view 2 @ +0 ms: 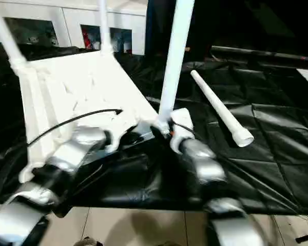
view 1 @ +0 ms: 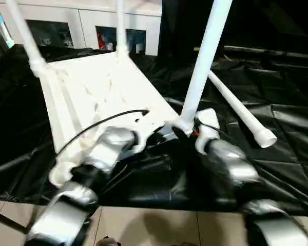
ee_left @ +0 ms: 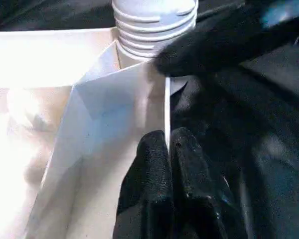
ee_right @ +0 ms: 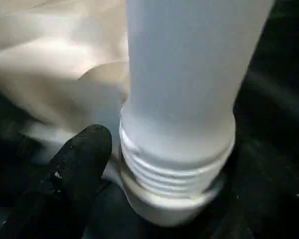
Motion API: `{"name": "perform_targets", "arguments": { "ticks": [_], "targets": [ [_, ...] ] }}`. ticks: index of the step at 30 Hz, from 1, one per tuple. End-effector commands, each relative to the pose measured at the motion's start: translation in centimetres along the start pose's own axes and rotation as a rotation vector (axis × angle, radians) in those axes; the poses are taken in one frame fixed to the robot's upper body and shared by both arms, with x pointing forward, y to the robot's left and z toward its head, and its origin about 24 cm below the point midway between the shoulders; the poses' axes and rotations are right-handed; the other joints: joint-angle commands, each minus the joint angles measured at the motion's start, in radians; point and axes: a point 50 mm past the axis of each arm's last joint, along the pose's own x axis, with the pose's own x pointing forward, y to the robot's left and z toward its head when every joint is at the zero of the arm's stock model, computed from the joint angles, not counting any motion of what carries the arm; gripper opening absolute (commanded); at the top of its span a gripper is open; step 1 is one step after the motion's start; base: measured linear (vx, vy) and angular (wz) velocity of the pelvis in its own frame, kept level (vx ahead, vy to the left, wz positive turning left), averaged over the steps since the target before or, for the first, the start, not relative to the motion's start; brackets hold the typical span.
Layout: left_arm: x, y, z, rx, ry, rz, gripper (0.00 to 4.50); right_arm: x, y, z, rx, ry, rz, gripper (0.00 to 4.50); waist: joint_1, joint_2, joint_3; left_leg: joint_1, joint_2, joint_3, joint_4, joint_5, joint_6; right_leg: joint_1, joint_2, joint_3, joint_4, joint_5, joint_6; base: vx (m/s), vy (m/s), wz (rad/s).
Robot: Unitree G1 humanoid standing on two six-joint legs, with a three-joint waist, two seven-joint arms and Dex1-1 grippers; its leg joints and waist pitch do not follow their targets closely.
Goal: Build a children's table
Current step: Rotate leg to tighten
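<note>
The white table top (view 1: 108, 87) lies upside down on a black sheet. Three white legs stand upright in its corner sockets: far left (view 1: 25, 31), far right (view 1: 120, 25) and near right (view 1: 205, 51). One more leg (view 1: 241, 115) lies loose on the sheet to the right. My left gripper (ee_left: 168, 137) is shut on the top's thin rim, just beside the near-right socket. My right gripper (view 1: 185, 129) stands open around the threaded base (ee_right: 174, 174) of the near-right leg, with one finger (ee_right: 82, 154) close beside the thread.
The black sheet (view 1: 277, 143) covers the low work surface, and tiled floor (view 1: 159, 225) shows at its near edge. A white glass-door cabinet (view 1: 87, 25) stands behind. A thin black cable (view 1: 102, 120) arcs over the top from my left wrist.
</note>
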Motion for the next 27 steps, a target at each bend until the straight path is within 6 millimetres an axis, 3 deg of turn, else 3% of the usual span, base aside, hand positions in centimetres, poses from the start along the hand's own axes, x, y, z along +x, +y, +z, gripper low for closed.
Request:
{"name": "perform_targets", "arguments": {
  "ticks": [1, 6, 10, 14, 15, 22, 25, 27],
  "targets": [
    [0.0, -1.4, -0.4, 0.006, -0.037, -0.139, 0.00, -0.4, 0.8, 0.2, -0.041, 0.012, 0.159, 3.81, 0.002, -0.003, -0.058, -0.005, 0.028, -0.005, -0.058, -0.166, 0.064, 0.051, -0.066, 0.050, -0.084, -0.173, -0.180, 0.000, 0.000, 0.00],
    [-1.3, -2.0, -1.4, 0.020, -0.013, -0.251, 0.00, -1.3, 0.9, 0.1, -0.067, 0.032, 0.255, 3.81, 0.001, 0.000, -0.060, 0.001, 0.030, -0.003, -0.055, -0.132, 0.077, 0.053, -0.066, 0.050, -0.070, -0.069, -0.234, 0.000, 0.000, 0.00],
    [-2.0, -2.3, -1.8, 0.013, -0.009, -0.301, 0.00, -1.6, 1.0, -0.1, -0.077, 0.045, 0.294, 3.81, -0.002, 0.000, -0.060, 0.003, 0.031, -0.001, -0.056, -0.127, 0.082, 0.054, -0.063, 0.049, -0.066, -0.039, -0.249, 0.000, 0.000, 0.00],
    [-2.4, -2.3, -2.1, 0.016, -0.002, -0.300, 0.00, -1.5, 1.3, -0.3, -0.064, 0.054, 0.314, 3.81, -0.002, -0.006, -0.059, 0.003, 0.029, 0.001, -0.056, -0.145, 0.073, 0.055, -0.066, 0.051, -0.071, -0.083, -0.240, 0.000, 0.000, 0.00],
    [-2.5, -2.2, -2.1, 0.016, -0.003, -0.287, 0.00, -1.3, 1.6, -0.4, -0.049, 0.051, 0.320, 3.56, -0.001, -0.004, -0.059, 0.003, 0.029, 0.000, -0.056, -0.142, 0.070, 0.055, -0.068, 0.052, -0.071, -0.096, -0.233, 0.000, 0.000, 0.00],
    [-2.2, -2.1, -1.9, 0.019, -0.012, -0.261, 0.00, -1.1, 2.1, -0.6, -0.016, 0.032, 0.309, 3.11, -0.002, -0.003, -0.057, 0.006, 0.030, 0.000, -0.058, -0.154, 0.060, 0.053, -0.067, 0.052, -0.074, -0.119, -0.222, 0.000, 0.000, 0.00],
    [-1.5, -1.6, -1.7, 0.005, -0.005, -0.172, 0.00, -0.7, 2.1, -1.1, 0.025, 0.027, 0.229, 2.88, -0.003, -0.002, -0.055, 0.006, 0.029, 0.000, -0.059, -0.164, 0.051, 0.051, -0.066, 0.052, -0.077, -0.137, -0.215, 0.000, 0.000, 0.00],
    [-0.9, -1.1, -1.6, -0.013, -0.002, -0.102, 0.00, -0.3, 2.1, -1.6, 0.043, 0.043, 0.151, 2.82, -0.002, 0.000, -0.054, 0.012, 0.029, 0.000, -0.062, -0.199, 0.030, 0.049, -0.069, 0.053, -0.086, -0.217, -0.197, 0.000, 0.000, 0.00]
  ]
}}
